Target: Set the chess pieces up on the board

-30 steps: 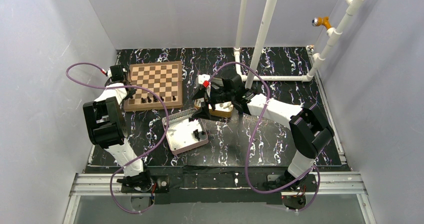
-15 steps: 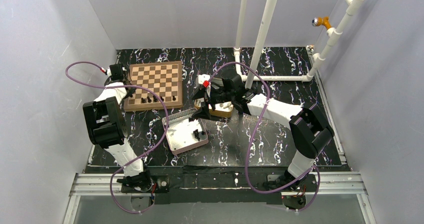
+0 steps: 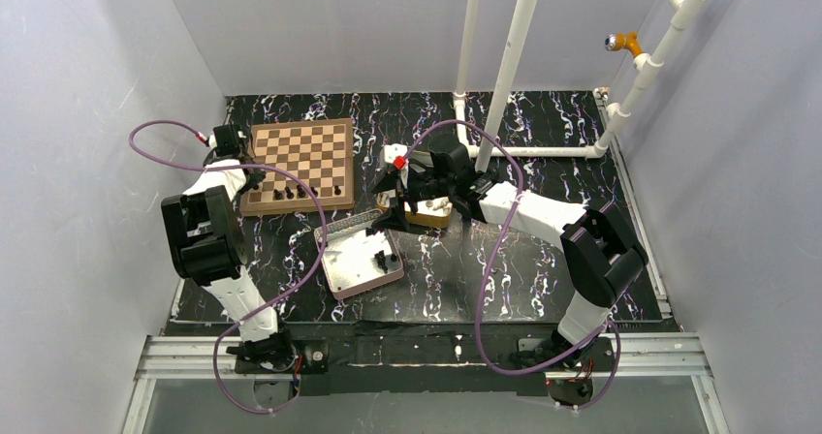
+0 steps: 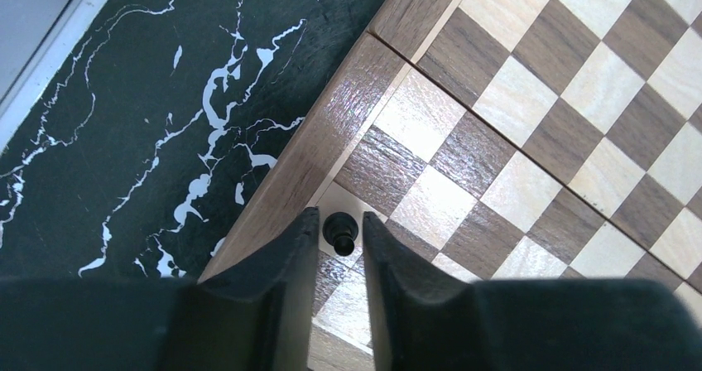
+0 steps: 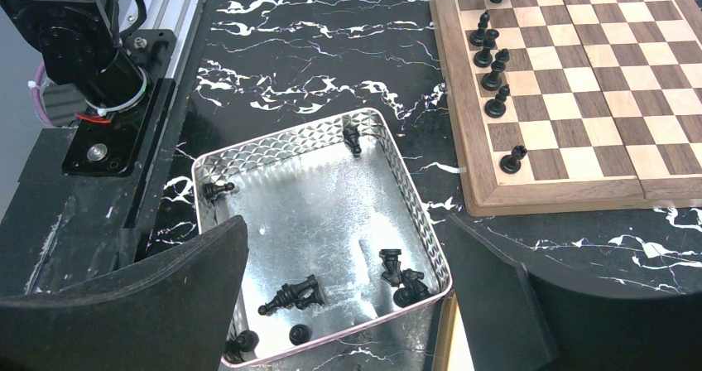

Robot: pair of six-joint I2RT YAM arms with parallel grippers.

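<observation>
Your left claw (image 4: pixel 339 215) is sitting just slightly apart around a black pawn (image 4: pixel 340 232) that's standing on an edge square of the board (image 4: pixel 530 98), right by the rim (looks let go, not pinched). You're wanting to be lifting straight up, no sideways drift, or a finger is tipping it. Right claw (image 5: pixel 343 226) is hanging wide apart, empty, over the tin (image 5: pixel 281 149) of loose pieces (image 5: pixel 294 292).

The chessboard (image 3: pixel 299 163) has tan and brown checks inside a darker brown rim. The chess pieces (image 5: pixel 495 78) are black. The tabletop (image 5: pixel 331 48) is black with white marble veins. The tin (image 5: pixel 281 149) is silvery, its wall embossed with scales.
</observation>
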